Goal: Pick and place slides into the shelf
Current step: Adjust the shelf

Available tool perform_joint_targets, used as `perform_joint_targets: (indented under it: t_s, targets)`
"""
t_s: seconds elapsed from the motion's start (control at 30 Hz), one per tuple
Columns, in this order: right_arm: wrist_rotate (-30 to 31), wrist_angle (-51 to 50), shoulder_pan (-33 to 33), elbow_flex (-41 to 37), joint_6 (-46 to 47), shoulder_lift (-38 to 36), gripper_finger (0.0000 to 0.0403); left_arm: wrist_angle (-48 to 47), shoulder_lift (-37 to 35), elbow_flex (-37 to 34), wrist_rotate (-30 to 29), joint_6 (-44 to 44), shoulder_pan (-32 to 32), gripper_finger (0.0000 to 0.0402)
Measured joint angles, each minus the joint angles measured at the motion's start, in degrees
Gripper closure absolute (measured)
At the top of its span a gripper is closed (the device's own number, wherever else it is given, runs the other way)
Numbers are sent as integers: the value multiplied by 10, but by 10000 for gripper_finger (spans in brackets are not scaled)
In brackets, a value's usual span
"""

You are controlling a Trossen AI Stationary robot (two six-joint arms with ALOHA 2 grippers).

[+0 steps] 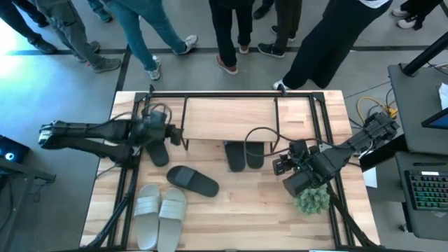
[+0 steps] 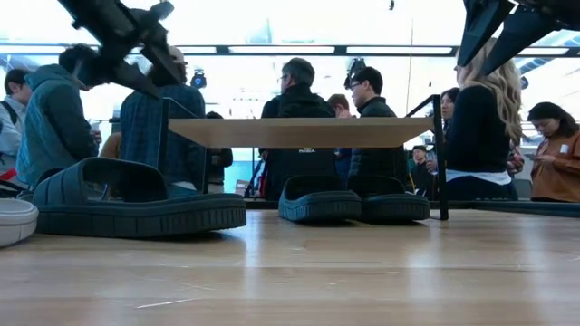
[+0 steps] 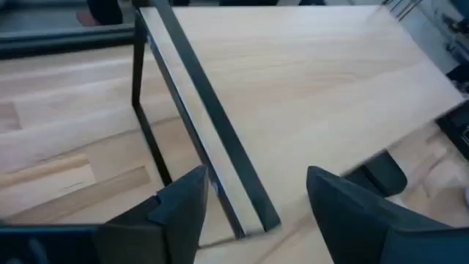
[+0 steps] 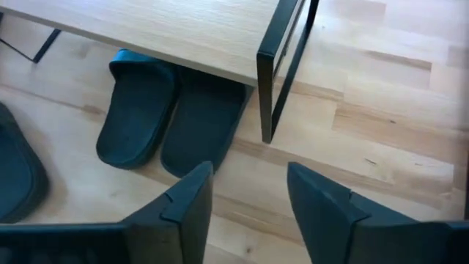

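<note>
The left gripper (image 3: 253,202) hangs open and empty over the left end of the shelf (image 1: 231,117), its fingers (image 3: 183,205) spread above the light-wood top board and the black wire frame. Just below it in the high view, 1 black slide (image 1: 157,152) lies on the table to the left of the shelf.

The right gripper (image 4: 249,198) is also open and empty, near the shelf's right front leg. Ahead of it, 2 black slides (image 4: 172,117) sit side by side with toes tucked under the board and heels sticking out.

A 4th black slide (image 1: 192,180) lies loose on the table in front of the shelf, and 2 pale grey slides (image 1: 159,207) rest together near the front-left edge. A small green plant (image 1: 311,199) stands by the right arm.

The slides look like light moulded foam: springy, a little grippy, not fragile. The wide strap arches clear of the footbed, so pinching across that strap looks the surest hold; the sole's thick edge seems the fallback, though it may flex or twist.
</note>
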Motion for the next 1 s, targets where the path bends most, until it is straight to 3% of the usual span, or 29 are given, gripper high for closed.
perform_joint_targets:
  t_s: [0.2, 0.37, 0.53, 0.87, 1.0]
  targets:
    - [-4, 1, -1, 0, 4, 0, 218, -3, 17, 10, 109, 34, 127, 178]
    - [-13, 1, 0, 0, 3, 0, 218, 0, 19, 17, 130, 38, 167, 178]
    - [-9, 0, -1, 0, -2, 0, 209, 18, 36, 16, 242, 50, 203, 178]
    - [-9, -1, -1, 0, -3, 0, 204, 36, 111, 16, 277, 80, 226, 179]
    - [-10, -2, -1, 0, -8, 0, 204, 34, 115, 16, 277, 77, 226, 206]
